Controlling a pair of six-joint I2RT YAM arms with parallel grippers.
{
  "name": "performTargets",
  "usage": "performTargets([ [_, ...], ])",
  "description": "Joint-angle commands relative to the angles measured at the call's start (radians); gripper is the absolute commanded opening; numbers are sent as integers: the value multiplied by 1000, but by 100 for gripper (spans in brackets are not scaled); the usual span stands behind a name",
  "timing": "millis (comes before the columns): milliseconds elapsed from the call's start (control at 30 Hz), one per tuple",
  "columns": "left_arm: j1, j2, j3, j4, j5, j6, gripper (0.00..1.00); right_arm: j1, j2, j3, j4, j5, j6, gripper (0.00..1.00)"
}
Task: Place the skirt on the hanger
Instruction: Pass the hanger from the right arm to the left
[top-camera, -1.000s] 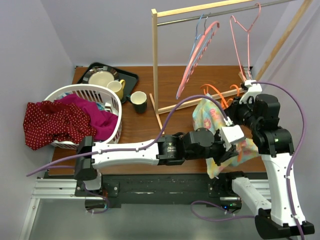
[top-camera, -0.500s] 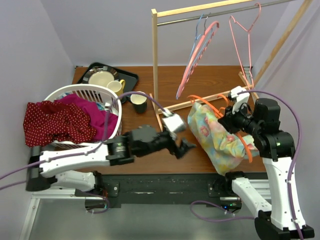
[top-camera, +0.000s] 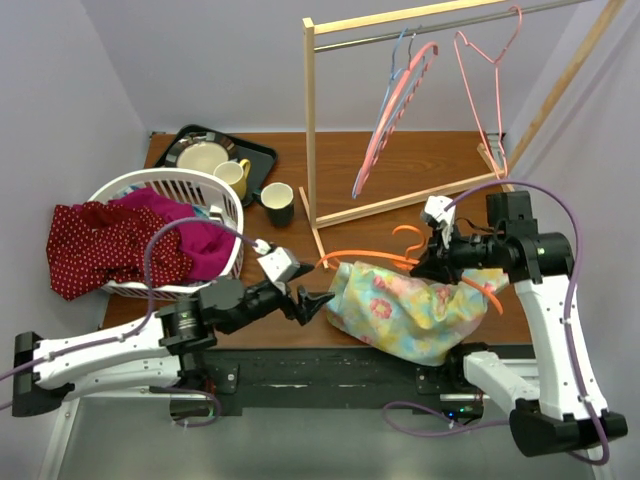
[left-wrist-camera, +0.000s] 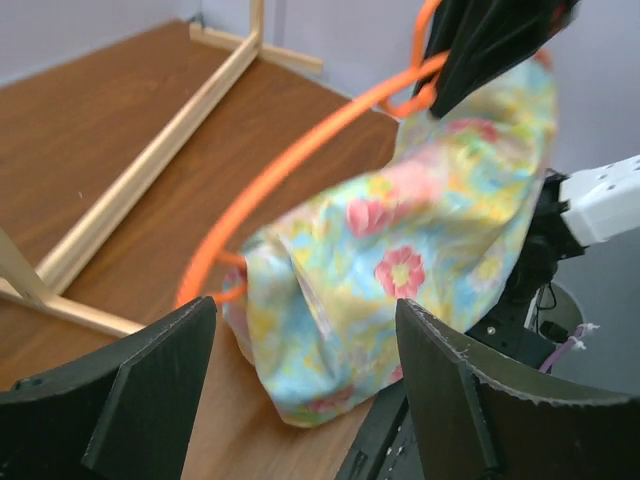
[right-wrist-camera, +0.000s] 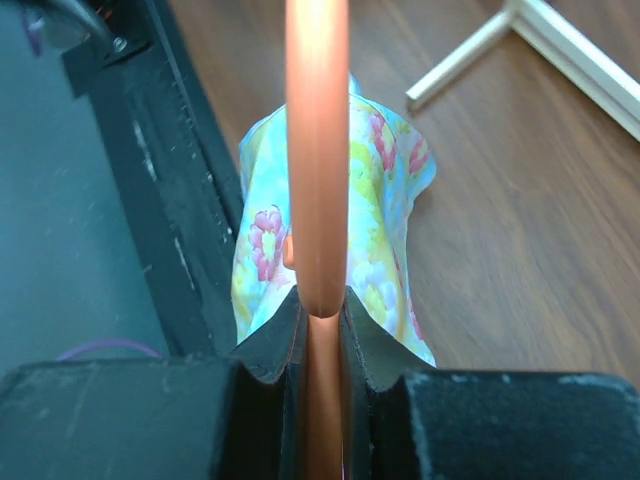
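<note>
Black right claw (top-camera: 437, 265) clamps the orange hanger (top-camera: 365, 258), from which the floral skirt (top-camera: 395, 312) hangs, sagging over the table (top-camera: 360, 185) edge. My left claw (top-camera: 318, 303) has just let go and backed off, jaws wide and empty. I judge the draping not yet done.

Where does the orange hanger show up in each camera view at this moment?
Top external: orange hanger sits lower centre-right, arching sideways.
Left wrist: it curves from top centre down to mid-left.
Right wrist: it is a vertical bar down the centre, clamped in the right gripper.
Shared landmark: the floral skirt beneath it.
</note>
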Motion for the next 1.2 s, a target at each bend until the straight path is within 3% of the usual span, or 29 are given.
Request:
performTargets([
  [0,-2,-17,136,-128,49,132,78,22,47,-2,-191,-117,-298,0],
  [100,-4,47,205,-175,111,181,78,87,64,-36,-216,-147,-376,0],
  [300,-2,283,338,-207,224,265,78,291,34,-64,-46,-128,-280,0],
  [667,-4,301,329,-175,425,335,76,316,69,-38,-21,-183,-274,0],
  [900,-4,302,320,-215,399,338,73,316,83,-5,-6,-245,-251,0],
  [1000,-4,342,347,-238,402,339,55,316,93,4,-12,-257,-255,0],
  [1133,-4,386,398,-305,389,338,0,316,90,-8,-18,-262,-262,0],
  [1167,-4,383,403,-313,373,335,0,316,87,-13,-17,-260,-263,0],
])
